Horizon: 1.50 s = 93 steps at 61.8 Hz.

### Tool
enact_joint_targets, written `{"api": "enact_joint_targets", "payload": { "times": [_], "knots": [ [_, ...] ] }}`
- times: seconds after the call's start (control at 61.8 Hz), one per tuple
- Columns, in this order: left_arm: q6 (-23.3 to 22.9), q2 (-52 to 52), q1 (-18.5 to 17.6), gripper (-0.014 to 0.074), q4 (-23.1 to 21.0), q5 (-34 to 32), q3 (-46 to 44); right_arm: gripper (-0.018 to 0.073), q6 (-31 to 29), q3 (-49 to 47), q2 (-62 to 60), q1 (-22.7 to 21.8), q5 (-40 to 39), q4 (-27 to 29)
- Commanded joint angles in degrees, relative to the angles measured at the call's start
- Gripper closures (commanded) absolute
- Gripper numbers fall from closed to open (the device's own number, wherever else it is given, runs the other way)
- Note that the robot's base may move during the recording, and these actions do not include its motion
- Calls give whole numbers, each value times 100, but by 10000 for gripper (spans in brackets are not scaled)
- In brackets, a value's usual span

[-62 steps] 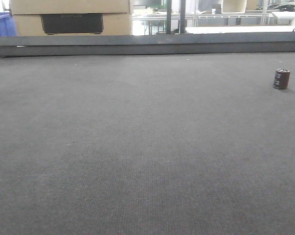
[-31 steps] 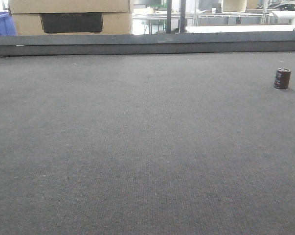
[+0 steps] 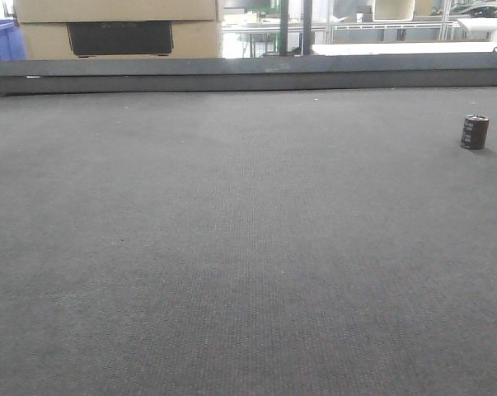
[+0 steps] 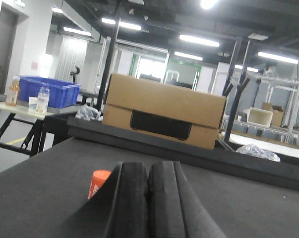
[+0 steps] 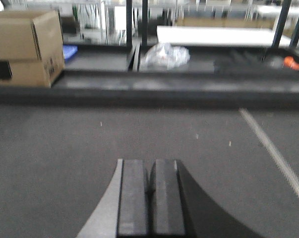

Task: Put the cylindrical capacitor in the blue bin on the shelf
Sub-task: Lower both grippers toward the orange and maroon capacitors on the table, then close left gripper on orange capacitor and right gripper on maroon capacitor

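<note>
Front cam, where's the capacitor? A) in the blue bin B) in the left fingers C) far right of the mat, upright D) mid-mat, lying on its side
C: the cylindrical capacitor stands upright on the dark mat near the view's right edge.

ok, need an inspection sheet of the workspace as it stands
Surface: dark grey mat, flat, no damage seen.
Job's things: cylindrical capacitor upright on the mat, far right, nothing touching it; shelf not identifiable.
Clutter: orange cylinder on the mat beside the left claw.
Grippers: left claw shut, empty; right claw shut, empty.
Cables: nothing seen.
Surroundings: cardboard box behind the rear rail; blue crate on a side table; crumpled plastic bag beyond the rail.
</note>
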Motion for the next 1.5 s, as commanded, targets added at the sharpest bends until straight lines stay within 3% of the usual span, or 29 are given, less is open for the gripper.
{"api": "enact_joint_targets", "payload": {
  "times": [0.0, 0.097, 0.194, 0.259, 0.34, 0.437, 0.501, 0.566, 0.728, 0.873, 0.986, 1.083, 1.31, 1.488],
  "knots": [
    [-17, -13, 9, 707, -29, 124, -66, 720, 0, -53, 253, 18, -43, -92],
    [-17, -13, 9, 707, 63, 457, -232, 720, -10, -53, 414, 18, -67, -111],
    [-17, -13, 9, 707, 809, 1145, -667, 715, -23, -53, 475, 18, -80, -136],
    [-17, -13, 9, 707, 1280, 1733, -1101, 660, -23, -53, 484, 18, -99, -136],
    [-17, 269, 9, 707, 1575, 2338, -1713, 486, -23, -53, 484, 18, -163, -136],
    [-17, 747, 9, 692, 1587, 2654, -2300, 234, -23, -53, 484, 18, -231, -136],
    [-17, 1176, 9, 633, 1587, 2838, -2662, 71, -23, -53, 484, 18, -293, -143],
    [-17, 1572, 9, 524, 1587, 3012, -2974, -16, -23, -53, 484, 18, -332, -164],
    [-17, 2456, 9, 188, 1518, 3096, -3477, -9, -23, -53, 597, 18, -332, -191],
    [-17, 2888, -99, -7, 1393, 2956, -3607, -9, -23, -41, 1079, 8, -332, -281],
    [-17, 3004, -287, -14, 1393, 2796, -3607, -9, -23, 109, 1583, 8, -650, -281],
    [-17, 3065, -416, -14, 1393, 2705, -3607, -9, -23, 543, 2019, 8, -1485, -281],
    [-17, 3167, -439, -14, 1362, 2671, -3607, -9, -23, 1685, 3308, 18, -4844, -281],
    [-17, 3349, -439, -14, 1362, 2646, -3607, -9, -23, 1580, 4606, 18, -6339, -281]
  ]
}}
